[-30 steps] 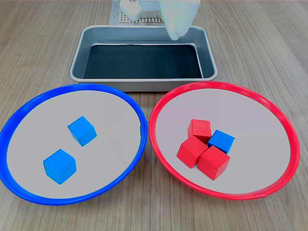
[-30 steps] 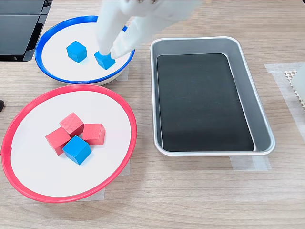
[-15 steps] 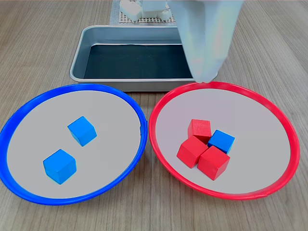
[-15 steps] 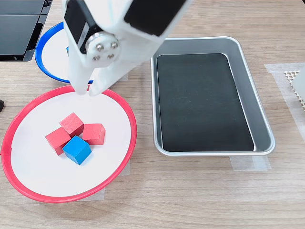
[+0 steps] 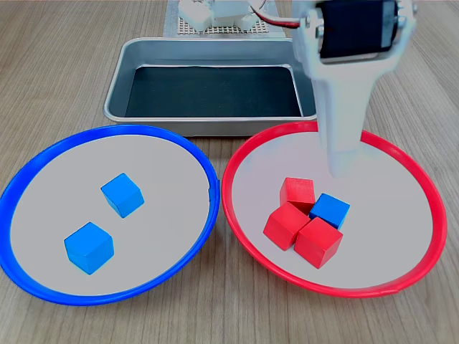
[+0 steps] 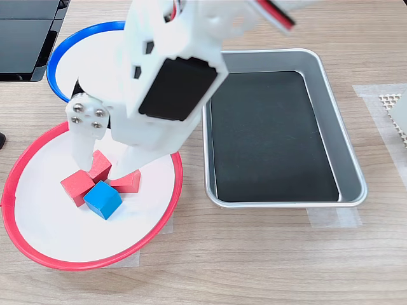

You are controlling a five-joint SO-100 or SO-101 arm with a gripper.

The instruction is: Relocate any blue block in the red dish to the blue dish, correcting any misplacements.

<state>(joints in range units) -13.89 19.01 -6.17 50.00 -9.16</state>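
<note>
- Blue block [image 5: 330,211] lies right of centre in the red dish [image 5: 237,161], touching red cubes [image 5: 296,193]; its right side is clear.
- Gripper [image 6: 105,171], fingers spread, has descended from the dish rim to over the cluster.

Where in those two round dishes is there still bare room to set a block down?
The blue dish has bare floor all round its two blue cubes. The red dish is crowded mid-dish, where the gripper hangs over the clustered cubes; its rim-side floor is free.
</note>
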